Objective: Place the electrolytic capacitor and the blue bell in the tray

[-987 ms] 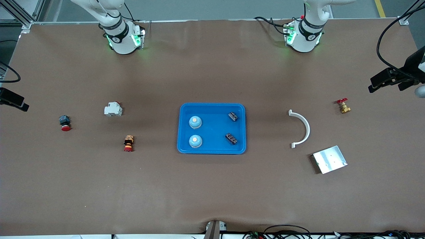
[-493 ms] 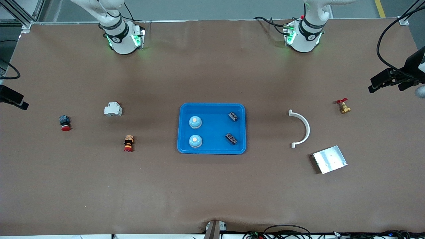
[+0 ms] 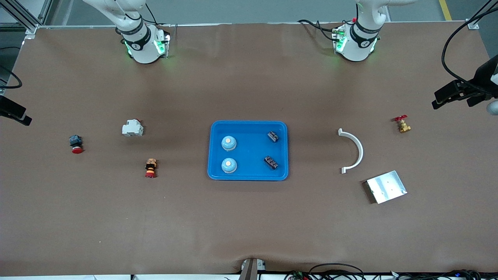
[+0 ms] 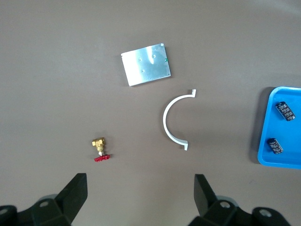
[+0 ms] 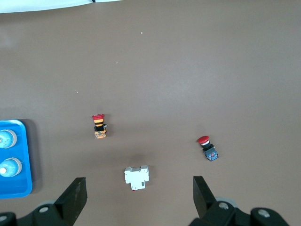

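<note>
Covering nearly the whole front view, the brown desk (image 3: 249, 225) holds everything, with both arm bases along the top edge. At the centre of the frame lies the blue tray (image 3: 249, 175), and inside it already rest two blue bells (image 3: 228, 143) toward the right arm's end and two dark electrolytic capacitors (image 3: 273, 136) toward the left arm's end, each pair with one piece nearer the front camera. By the look of it, the task is finished, which would explain why both arms wait pulled back at the frame's edges.

The left end effector (image 4: 141, 200) hangs high over the left arm's end of the desk, fingers spread apart and empty. The right end effector (image 5: 136, 200) hangs over the right arm's end, likewise spread and empty.

Around the tray, well apart from it, lie a silver metal plate (image 3: 386, 186), a white curved bracket (image 3: 356, 151), a white breaker (image 3: 132, 128), an orange push button (image 3: 150, 167), a red-capped button (image 3: 76, 144) and a small brass valve (image 3: 403, 124). Nothing crowds the tray.
</note>
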